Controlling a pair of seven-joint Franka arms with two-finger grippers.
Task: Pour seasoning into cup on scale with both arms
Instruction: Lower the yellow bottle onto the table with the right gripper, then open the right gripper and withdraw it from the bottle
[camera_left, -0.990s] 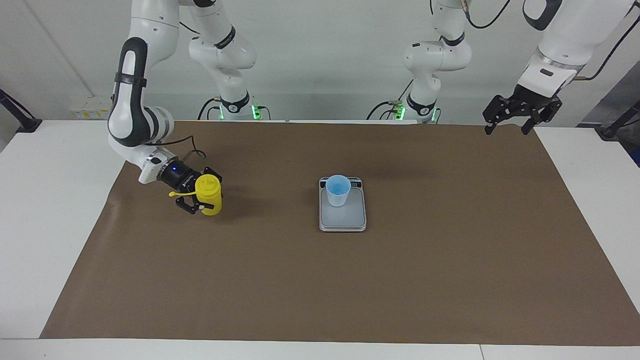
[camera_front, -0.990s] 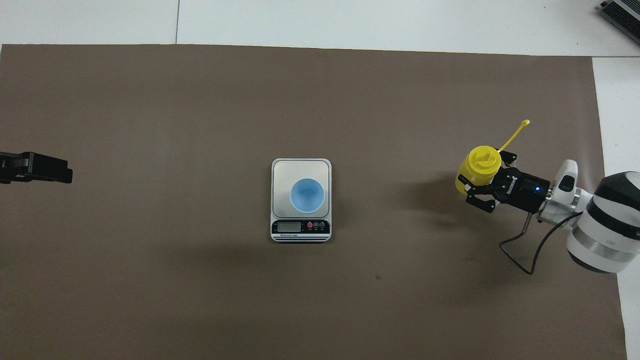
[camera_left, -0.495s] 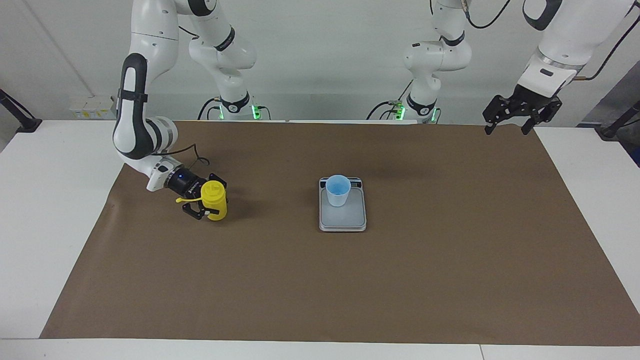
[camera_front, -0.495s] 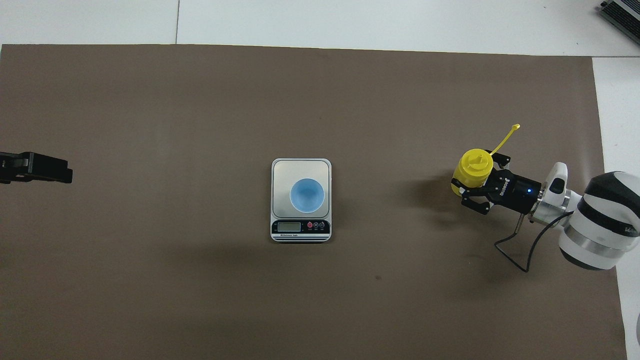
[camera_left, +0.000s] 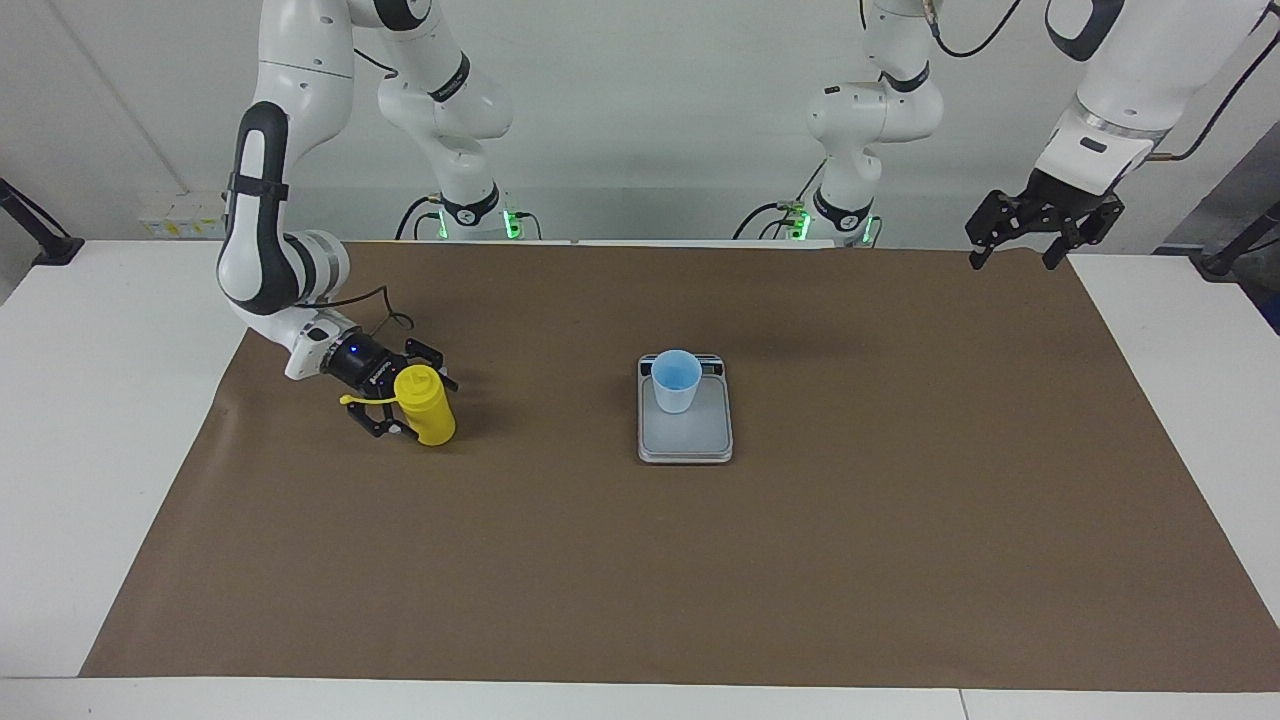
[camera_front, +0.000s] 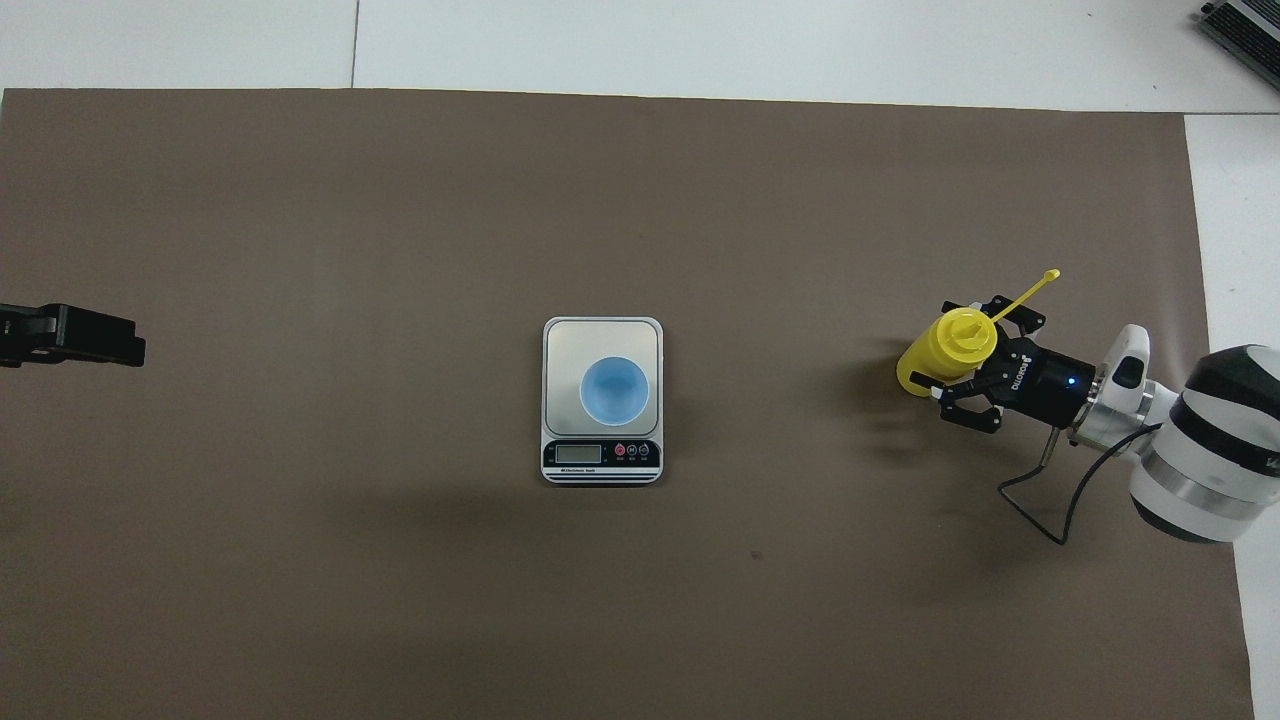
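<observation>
Fig.: bench w/ two arms, seen facing and from overhead. Change over the last sec.: the right gripper (camera_left: 405, 405), which was clenched on the yellow bottle (camera_left: 425, 405) and carrying it, has lowered it onto the brown mat (camera_left: 640, 560) and spread its fingers; they are now released, one each side of the bottle, close to it but no longer gripping. Likely meaning: bottle set down at the right arm's end of the bench, well apart from the scale (camera_left: 685, 435); either the pour is done and the bottle returned, or it has yet to be brought over — contents of the cup (camera_left: 677, 380) can't be told. Bottle: bright yellow cylinder w/ conical nozzle top, standing on the mat, leaning slightly toward the gripper in the overhead view (camera_front: 945, 350); thin cap strap sticks out past the fingers. Cup: small, pale blue, upright on the scale's plate, at the end nearer the robots, next to the display strip. Left gripper (camera_left: 1020, 245) waits raised over the middle of the mat's edge at the left arm's end, fingers released, holding nothing.
</observation>
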